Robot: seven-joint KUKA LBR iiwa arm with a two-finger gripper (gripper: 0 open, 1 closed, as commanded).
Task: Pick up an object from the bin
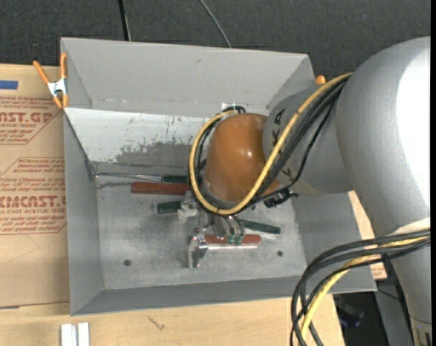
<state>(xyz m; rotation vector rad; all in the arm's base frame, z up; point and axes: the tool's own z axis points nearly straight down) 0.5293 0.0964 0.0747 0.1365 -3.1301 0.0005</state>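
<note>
Grey metal bin [131, 244]: open-topped with sloping walls and a scuffed flat floor; a few slim stick-shaped things lie scattered across the middle of the floor, none heaped.
Silver robot arm [390, 121]: enters from the right side and bends down over the bin's right half.
Rounded orange-brown wrist cover [236, 161]: part of the arm, sitting above the bin's centre and hiding some of the floor beneath it.
Yellow and black cables [196, 164]: looped around the left edge of the cover, also part of the robot.
Metal two-finger gripper [200, 249]: low over the front middle of the floor, just below the cover.
Grip: from where I stand I cannot tell how far open it is, nor whether anything is held.
Short red-brown stick with a pale end [241, 241]: lies flat on the floor, running rightward from the gripper, its left end right at the gripper; touching or merely beside cannot be told.
Dark green slim stick [267, 229]: just behind the red-brown one, slightly tilted, partly under the cover.
Longer red-brown pen-shaped stick [158, 188]: lies level toward the back left, well apart from the gripper.
Second dark green stick [168, 207]: just in front of that pen, left of the cover.
Thin dark rod [131, 178]: along the foot of the back wall.
</note>
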